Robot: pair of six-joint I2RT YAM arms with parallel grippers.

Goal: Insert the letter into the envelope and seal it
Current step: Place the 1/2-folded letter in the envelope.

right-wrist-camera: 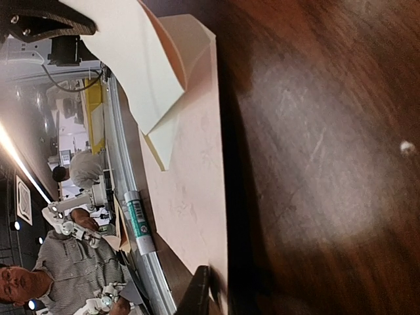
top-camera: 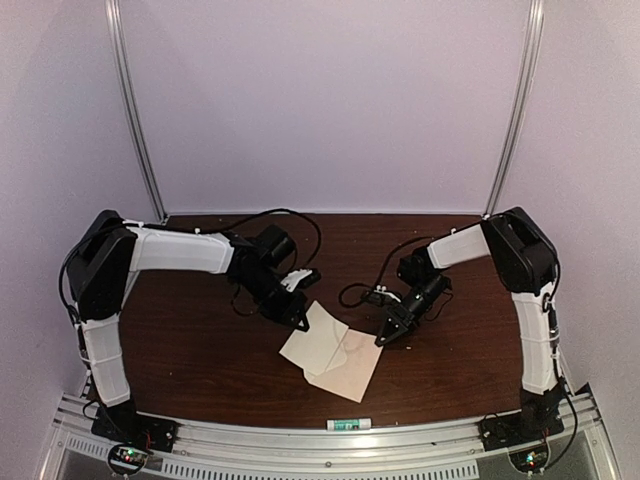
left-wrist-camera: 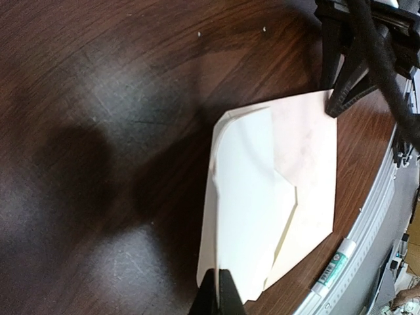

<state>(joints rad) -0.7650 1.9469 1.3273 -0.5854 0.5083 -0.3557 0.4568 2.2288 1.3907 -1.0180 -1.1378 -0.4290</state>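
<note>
The letter (top-camera: pixel 313 338), a pale cream sheet, lies partly over the tan envelope (top-camera: pixel 350 378) near the table's front middle. My left gripper (top-camera: pixel 298 318) is shut on the letter's far-left edge, and its fingertips (left-wrist-camera: pixel 222 289) pinch the raised sheet (left-wrist-camera: pixel 249 210) in the left wrist view. The envelope (left-wrist-camera: pixel 308 151) lies flat beyond it. My right gripper (top-camera: pixel 386 340) sits at the envelope's right corner. In the right wrist view one dark finger (right-wrist-camera: pixel 200 295) presses against that corner of the envelope (right-wrist-camera: pixel 190 177), whose edge stands slightly off the table. The letter (right-wrist-camera: pixel 131 59) curls up at the top.
A green-and-white glue stick (top-camera: pixel 348 424) lies on the metal rail at the table's front edge, just below the envelope. Black cables (top-camera: pixel 360 295) trail across the table between the two arms. The rail (top-camera: pixel 300 440) borders the near side.
</note>
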